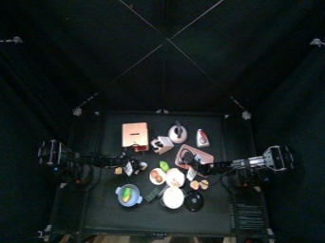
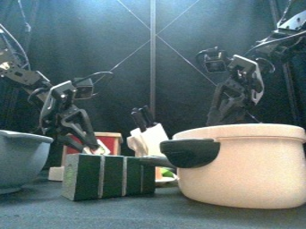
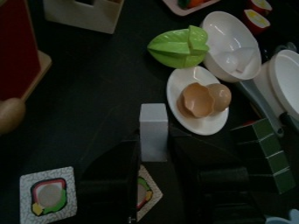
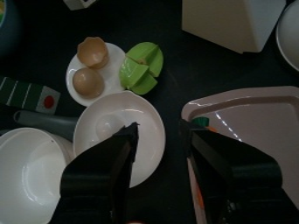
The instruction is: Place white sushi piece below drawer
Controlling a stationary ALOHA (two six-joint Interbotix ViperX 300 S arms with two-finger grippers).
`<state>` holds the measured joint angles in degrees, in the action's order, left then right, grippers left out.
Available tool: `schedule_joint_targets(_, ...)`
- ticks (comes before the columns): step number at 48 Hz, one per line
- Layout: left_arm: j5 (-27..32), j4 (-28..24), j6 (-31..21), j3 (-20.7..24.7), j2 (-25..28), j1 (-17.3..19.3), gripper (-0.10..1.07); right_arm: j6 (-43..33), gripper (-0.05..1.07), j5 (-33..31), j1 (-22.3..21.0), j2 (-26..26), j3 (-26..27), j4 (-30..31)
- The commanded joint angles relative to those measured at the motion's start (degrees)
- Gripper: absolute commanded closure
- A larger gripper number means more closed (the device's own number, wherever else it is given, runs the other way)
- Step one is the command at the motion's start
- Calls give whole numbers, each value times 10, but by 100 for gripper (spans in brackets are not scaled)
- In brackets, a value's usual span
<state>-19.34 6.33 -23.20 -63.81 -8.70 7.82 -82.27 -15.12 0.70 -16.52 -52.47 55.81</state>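
The white sushi piece [image 3: 153, 133] is a small white block held above the black table, between the jaws of my left gripper [image 3: 163, 179]. The jaws are closed on it. The drawer [image 1: 133, 135] is a red and wood box at the table's back left; its side shows in the left wrist view [image 3: 21, 61]. My left gripper [image 1: 124, 169] hangs low in front of the drawer. My right gripper [image 4: 163, 166] is open and empty above a white bowl [image 4: 114, 127].
Near the block are a plate with two brown pieces [image 3: 201, 98], a green leaf-like piece [image 3: 179, 45] and green-rimmed sushi pieces [image 3: 45, 192]. A pink tray [image 4: 251, 122] lies by the right gripper. A white pot [image 2: 245, 165] and green-black boxes [image 2: 107, 176] stand at the front edge.
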Motion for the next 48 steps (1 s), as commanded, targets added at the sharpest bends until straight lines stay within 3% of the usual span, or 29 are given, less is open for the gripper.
schedule_joint_targets(1,-1,6,1,6,-3,6,30,-1,22,-1,-1,-4,4,-4)
schedule_joint_targets(18,33,11,0,10,1,22,8,3,22,-4,-1,-2,0,-20)
schedule_joint_targets(48,33,-3,3,11,-7,23,8,2,22,-42,-1,-2,-4,-40)
